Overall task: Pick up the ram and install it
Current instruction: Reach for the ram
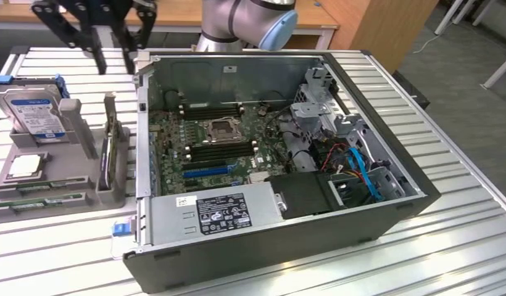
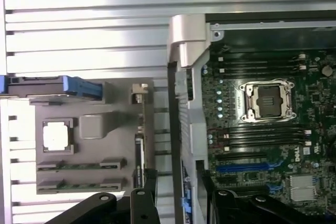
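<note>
My gripper (image 1: 115,57) hangs in the upper left of the exterior view, above the slatted table (image 1: 450,246) and behind the gray tray (image 1: 76,123). Its jaws are partly open and hold nothing. The ram (image 1: 45,184) stands on its long edge in a groove at the tray's near end, in the lower left of that view and well apart from my gripper. A second stick (image 1: 41,203) lies just beside it (a hard drive (image 1: 35,114) stands at the tray's far end). The open case (image 1: 261,271) takes the centre, and its black slots (image 1: 223,147) look unfilled. I judge the grip to be the risk. The ram is thin and sits low, so my jaws could catch the tray's wall or nip both sticks. A tilted hold could jam the ram against a slot.
</note>
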